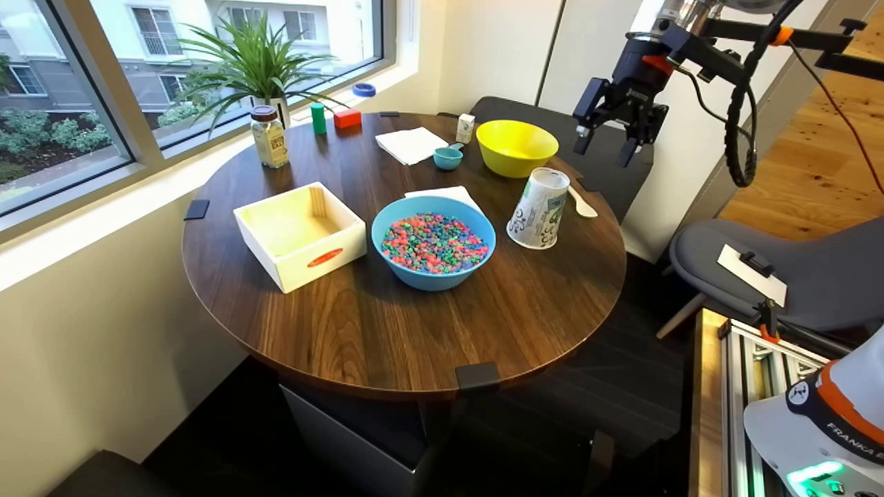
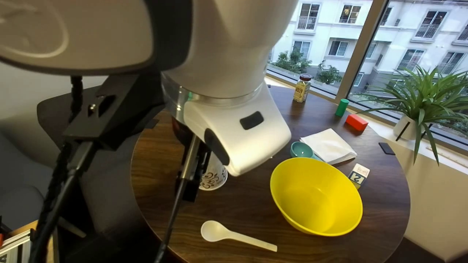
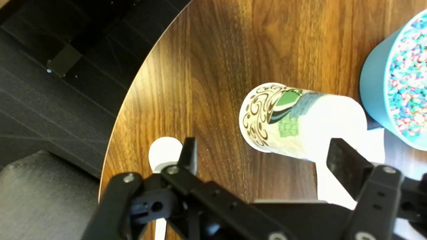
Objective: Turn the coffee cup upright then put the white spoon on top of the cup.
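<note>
The coffee cup [image 1: 540, 209] is white with coloured print and stands upside down on the table, its wide rim at the bottom. It also shows in the wrist view [image 3: 300, 120]; in an exterior view the arm hides most of it [image 2: 214, 177]. The white spoon [image 2: 237, 235] lies flat beside the cup. It shows partly behind the cup [image 1: 583, 205], and in the wrist view [image 3: 165, 151] the left finger covers part of it. My gripper [image 1: 604, 148] is open and empty, raised above the table's edge. In the wrist view its fingers [image 3: 263, 148] are wide apart and the cup appears beyond them.
A blue bowl of coloured bits [image 1: 431, 276] stands close to the cup. A yellow bowl [image 2: 314, 197] stands near the spoon. A wooden box [image 1: 300, 235], a teal measuring cup [image 1: 448, 159], white napkins [image 1: 412, 145], a jar [image 1: 269, 138] and small blocks are also on the table.
</note>
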`<state>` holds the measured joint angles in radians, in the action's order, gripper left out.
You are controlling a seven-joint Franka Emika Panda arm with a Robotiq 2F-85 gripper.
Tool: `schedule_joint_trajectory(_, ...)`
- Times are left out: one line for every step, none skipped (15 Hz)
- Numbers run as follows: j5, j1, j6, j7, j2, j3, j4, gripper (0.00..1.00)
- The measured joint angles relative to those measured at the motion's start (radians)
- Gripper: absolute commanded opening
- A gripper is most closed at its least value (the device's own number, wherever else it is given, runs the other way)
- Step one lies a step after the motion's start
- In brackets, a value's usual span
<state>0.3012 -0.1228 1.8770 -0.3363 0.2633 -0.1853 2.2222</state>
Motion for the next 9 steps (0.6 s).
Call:
schedule_joint_trajectory(0.004, -0.001, -0.022, -0.026, -0.020, 0.001, -0.024, 1.00)
schedule_joint_trajectory(0.010, -0.001, -0.044, -0.050, -0.044, 0.002, -0.050, 1.00)
schedule_joint_trajectory(0.017, -0.001, -0.065, -0.073, -0.067, 0.004, -0.074, 1.00)
schedule_joint_trajectory(0.025, -0.001, -0.085, -0.095, -0.093, 0.008, -0.101, 1.00)
schedule_joint_trajectory(0.031, -0.001, -0.103, -0.117, -0.119, 0.015, -0.126, 1.00)
schedule_joint_trajectory(0.036, 0.000, -0.119, -0.140, -0.145, 0.022, -0.150, 1.00)
schedule_joint_trajectory(0.040, 0.001, -0.131, -0.162, -0.172, 0.029, -0.173, 1.00)
schedule_joint_trajectory(0.042, 0.002, -0.141, -0.183, -0.199, 0.036, -0.196, 1.00)
schedule_joint_trajectory(0.044, 0.003, -0.151, -0.203, -0.227, 0.042, -0.218, 1.00)
